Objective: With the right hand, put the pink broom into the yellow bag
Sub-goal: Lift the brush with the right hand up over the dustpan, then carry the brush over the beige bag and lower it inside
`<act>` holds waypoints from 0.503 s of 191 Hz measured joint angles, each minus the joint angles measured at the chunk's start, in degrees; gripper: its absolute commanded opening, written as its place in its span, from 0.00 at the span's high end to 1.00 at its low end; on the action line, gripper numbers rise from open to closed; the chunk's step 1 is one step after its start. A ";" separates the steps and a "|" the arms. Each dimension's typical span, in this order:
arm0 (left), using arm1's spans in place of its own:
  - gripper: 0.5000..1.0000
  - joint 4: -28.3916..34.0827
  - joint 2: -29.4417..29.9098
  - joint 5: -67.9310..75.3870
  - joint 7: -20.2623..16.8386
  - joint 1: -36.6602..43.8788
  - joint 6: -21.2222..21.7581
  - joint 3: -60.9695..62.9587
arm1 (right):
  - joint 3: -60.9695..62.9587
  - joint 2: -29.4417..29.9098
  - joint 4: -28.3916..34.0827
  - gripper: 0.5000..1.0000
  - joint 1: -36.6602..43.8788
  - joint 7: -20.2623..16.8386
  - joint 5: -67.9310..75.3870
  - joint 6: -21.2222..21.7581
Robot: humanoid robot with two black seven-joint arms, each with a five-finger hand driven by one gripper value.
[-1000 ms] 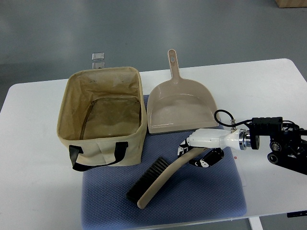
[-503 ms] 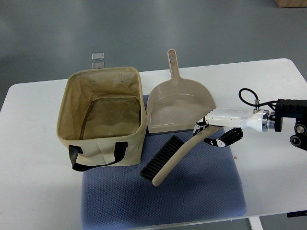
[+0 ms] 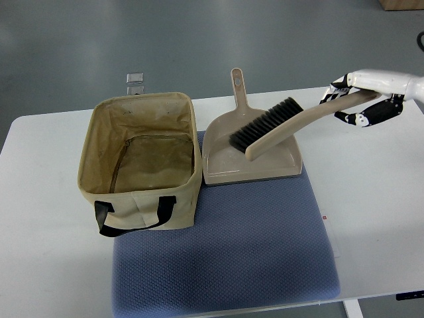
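Broom [image 3: 278, 126], gripped at its handle end by my right hand [image 3: 361, 106], could tilt and snag the bag [image 3: 142, 165] rim at left.

The right hand [image 3: 363, 99] is entering at the 2 o'clock edge, and the frame is cutting off its arm there. Its fingers [image 3: 361, 119] are holding the end of the broom [image 3: 285, 124] handle. The broom head is hiding a part of the dustpan [image 3: 255, 164] floor. The bag [image 3: 140, 161] is covering the mat [image 3: 265, 245] corner at 9 o'clock.
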 measured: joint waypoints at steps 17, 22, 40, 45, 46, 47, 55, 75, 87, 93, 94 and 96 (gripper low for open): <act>0.00 0.00 0.00 0.00 0.00 0.00 0.00 0.00 | 0.01 -0.22 -2.55 1.00 4.12 0.00 0.49 1.90; 0.00 0.00 0.00 0.00 0.00 0.00 0.00 0.00 | 0.01 -0.08 -3.48 1.00 5.44 0.00 0.56 2.59; 0.00 0.00 0.00 0.00 0.00 0.00 0.00 0.00 | 0.02 1.60 -6.01 1.00 10.03 0.00 0.62 4.49; 0.00 0.00 0.00 0.00 0.00 0.00 0.00 0.00 | 0.02 2.42 -6.36 1.00 11.15 -0.02 0.62 4.78; 0.00 0.00 0.00 0.00 0.00 0.00 0.00 0.00 | 0.02 2.60 -6.42 1.00 11.38 -0.03 0.61 4.83; 0.00 0.00 0.00 0.00 0.00 0.00 0.00 0.00 | 0.02 2.78 -6.47 1.00 11.61 -0.05 0.60 4.87; 0.00 0.00 0.00 0.00 0.00 -0.01 0.00 0.00 | -0.02 4.34 -6.83 1.00 13.37 -0.33 0.49 5.13; 0.00 0.00 0.00 0.00 0.00 0.01 0.00 0.00 | -0.13 8.90 -7.97 1.00 16.71 -1.95 0.31 5.36; 0.00 0.00 0.00 0.00 0.00 -0.01 0.00 -0.02 | -0.19 12.82 -9.25 1.00 18.22 -3.01 0.20 5.55; 0.00 0.00 0.00 0.00 0.00 -0.01 0.00 -0.03 | -0.21 14.87 -10.00 1.00 18.76 -3.39 0.13 5.67; 0.00 0.00 0.00 0.00 0.00 -0.01 0.00 -0.03 | -0.21 15.20 -10.13 1.00 18.84 -3.43 0.12 5.68; 0.00 0.00 0.00 0.00 0.00 -0.01 0.00 -0.04 | -0.22 15.86 -10.39 1.00 18.97 -3.52 0.09 5.71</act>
